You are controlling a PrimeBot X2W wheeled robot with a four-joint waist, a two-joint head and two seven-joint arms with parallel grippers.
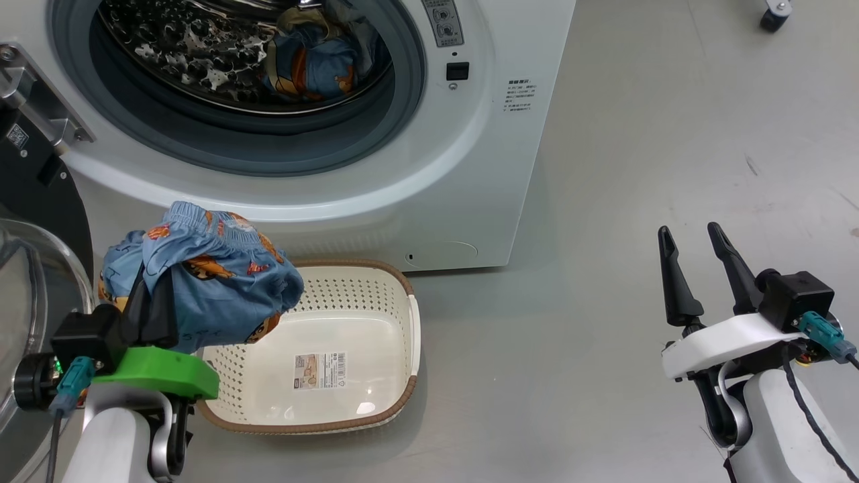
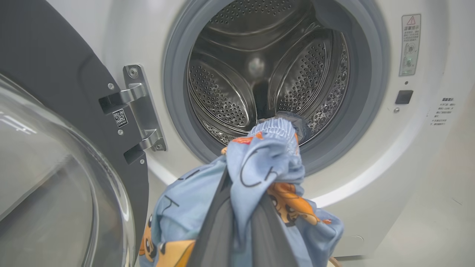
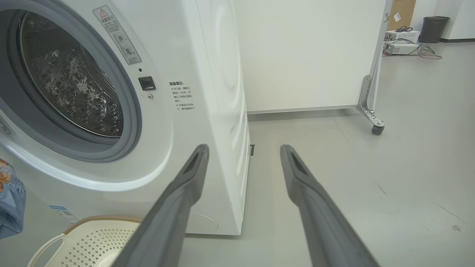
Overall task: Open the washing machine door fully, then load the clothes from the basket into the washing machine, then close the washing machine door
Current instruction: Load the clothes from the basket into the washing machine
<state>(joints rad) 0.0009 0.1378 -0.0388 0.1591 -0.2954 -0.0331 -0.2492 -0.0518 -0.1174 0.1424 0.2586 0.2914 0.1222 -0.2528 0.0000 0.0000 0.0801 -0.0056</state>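
Observation:
The washing machine [image 1: 470, 134] stands with its door [image 1: 40, 201] swung wide to the left, glass bowl [image 2: 55, 185] facing me. One blue garment [image 1: 315, 60] lies in the steel drum [image 2: 259, 74]. My left gripper [image 1: 151, 288] is shut on another of the clothes [image 1: 215, 282], a light-blue piece with orange figures and an elastic waistband [image 2: 267, 159], held above the basket's left end, below the drum mouth. The basket [image 1: 402, 315] sits on the floor before the machine, its floor bare except for a paper label [image 1: 321, 371]. My right gripper [image 1: 690, 231] hangs open and unladen to the right [image 3: 244, 148].
A white wheeled partition [image 3: 308, 55] stands behind the machine's right side, one castor [image 3: 377, 129] on the floor. Grey floor [image 1: 637, 201] spreads open to the machine's right. A bin [image 3: 432, 27] sits in the far corner.

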